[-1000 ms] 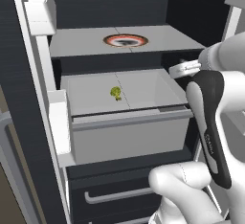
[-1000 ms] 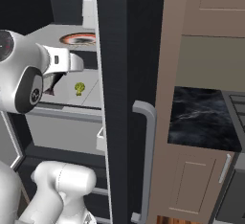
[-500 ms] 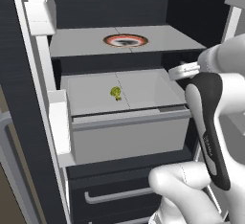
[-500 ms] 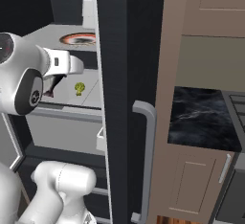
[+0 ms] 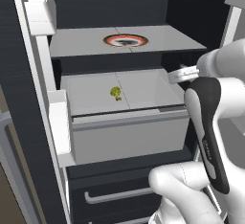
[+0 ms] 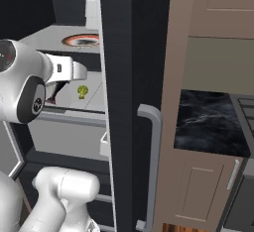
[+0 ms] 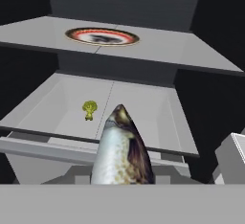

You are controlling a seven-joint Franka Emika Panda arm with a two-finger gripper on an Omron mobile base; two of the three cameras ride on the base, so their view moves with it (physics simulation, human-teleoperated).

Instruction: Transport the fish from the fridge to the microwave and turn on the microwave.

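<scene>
Red-rimmed plate on shelf, small green veg below

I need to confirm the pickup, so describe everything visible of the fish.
The fish is slim and silvery grey, with speckled skin, a pale belly and a darker brownish flank. In the hand view it rises from the bottom edge where the gripper sits, its pointed end aimed into the open fridge. It hangs clear of the lower shelf, touching nothing else visible. Its lower end shows below the gripper in the right base view.
</scene>
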